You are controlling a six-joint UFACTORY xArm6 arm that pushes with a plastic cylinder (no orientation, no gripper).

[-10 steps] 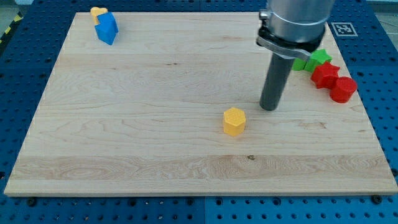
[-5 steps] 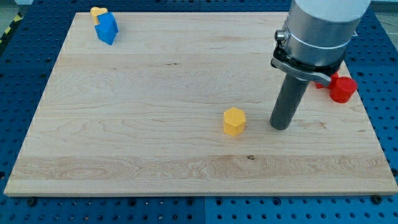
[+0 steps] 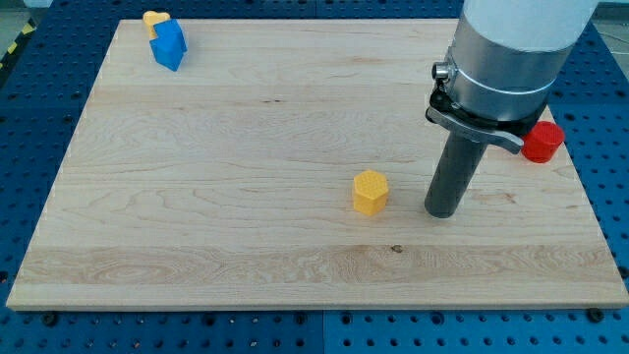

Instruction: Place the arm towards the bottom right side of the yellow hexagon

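Moved: tip (image 3: 442, 212) has slid from just up and right of the yellow hexagon down and slightly right; in the last half second it only crept slightly left and down.
Tip now: on the desk (image 3: 197, 197), to the view's right of the yellow hexagon (image 3: 371, 192), slightly lower than it, near but with a clear gap, not touching.
Yellow hexagon: sits a bit right of the desk's middle, lower half; same spot as before.
Jaws: none on this arm, just a straight dark rod, holding nothing.
Red block (image 3: 542, 142): at the desk's right edge, partly hidden behind the arm body; shape hard to make out. The other red and green blocks seen earlier are now covered by the arm.
Blue block (image 3: 169, 44): top left corner of the desk, shape unclear.
Small yellow block (image 3: 152, 19): touching the blue one on its top-left side, mostly hidden behind it.
Desk surround: blue perforated board (image 3: 609, 177).
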